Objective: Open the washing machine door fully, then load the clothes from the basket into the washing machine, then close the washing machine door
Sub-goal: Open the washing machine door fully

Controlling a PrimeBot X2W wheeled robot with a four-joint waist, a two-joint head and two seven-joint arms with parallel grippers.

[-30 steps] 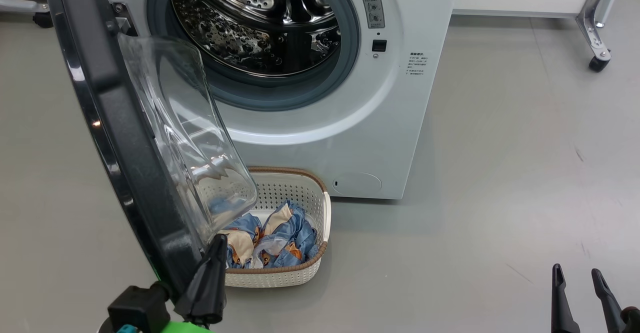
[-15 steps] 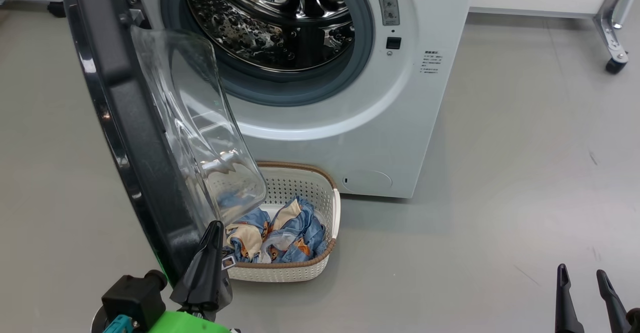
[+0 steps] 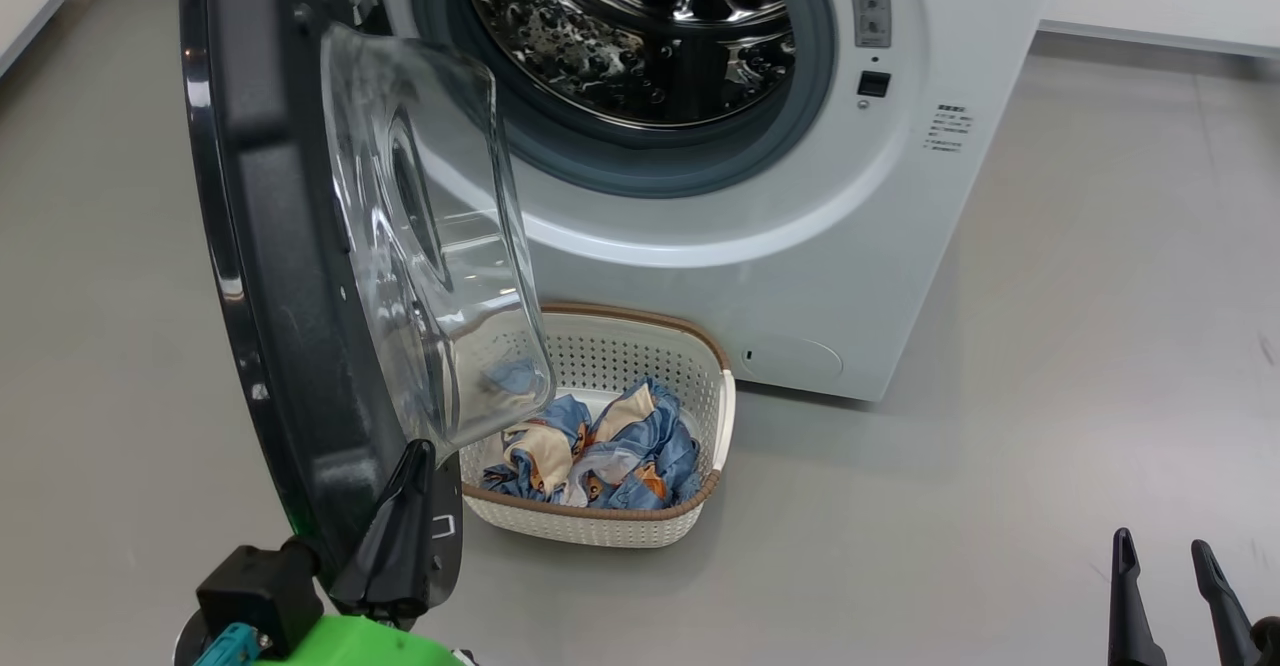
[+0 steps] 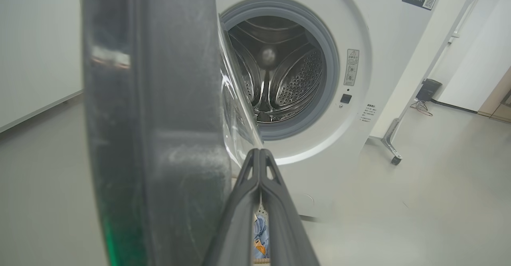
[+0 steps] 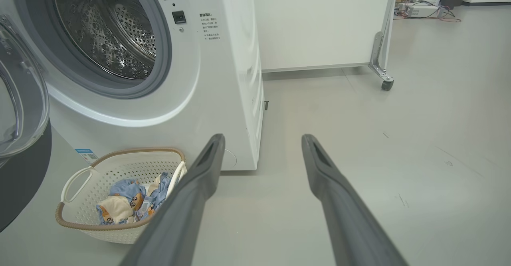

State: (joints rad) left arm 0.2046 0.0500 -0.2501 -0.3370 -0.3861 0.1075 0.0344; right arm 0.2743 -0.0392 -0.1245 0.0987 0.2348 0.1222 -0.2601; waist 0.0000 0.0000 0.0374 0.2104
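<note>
Bright, even indoor light from overhead, with soft shadows.
My head view is sharp. Glare streaks the glass of the door (image 3: 340, 266) and sparkles across the steel drum (image 3: 640, 36). A faint shadow lies on the floor (image 3: 1050, 396) at the foot of the washing machine (image 3: 800, 276). In my left wrist view the door's rim is a close blur, and my right wrist view bends straight lines near its edges.

head: above, looking down | left wrist: close against door (image 4: 151, 118) | right wrist: low | all share washer (image 3: 800, 246)
</note>
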